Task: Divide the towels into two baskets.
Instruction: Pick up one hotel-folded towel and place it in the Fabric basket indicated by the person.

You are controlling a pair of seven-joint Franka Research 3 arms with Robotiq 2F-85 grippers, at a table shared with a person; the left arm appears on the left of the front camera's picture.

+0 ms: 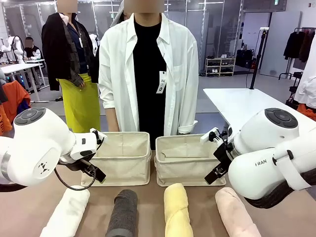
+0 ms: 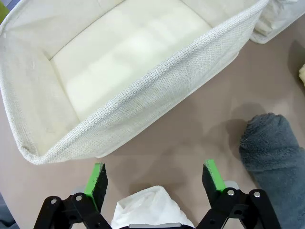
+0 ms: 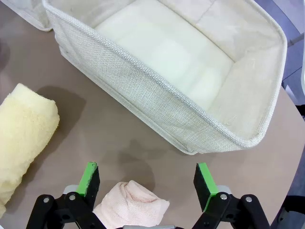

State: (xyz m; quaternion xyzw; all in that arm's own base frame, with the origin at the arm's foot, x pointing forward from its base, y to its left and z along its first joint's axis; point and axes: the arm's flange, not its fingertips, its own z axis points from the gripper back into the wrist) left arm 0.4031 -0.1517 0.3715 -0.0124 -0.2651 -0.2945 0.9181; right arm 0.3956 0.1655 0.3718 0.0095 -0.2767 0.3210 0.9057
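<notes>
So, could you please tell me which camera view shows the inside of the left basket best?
The left wrist view: it looks down into the left basket, showing its bare floor and walls. The front view gives its near wall and rim; the right wrist view catches a corner.

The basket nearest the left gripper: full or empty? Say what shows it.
Empty. The left wrist view looks into the basket and its cream floor is bare; the white towel and grey towel lie outside on the table.
</notes>
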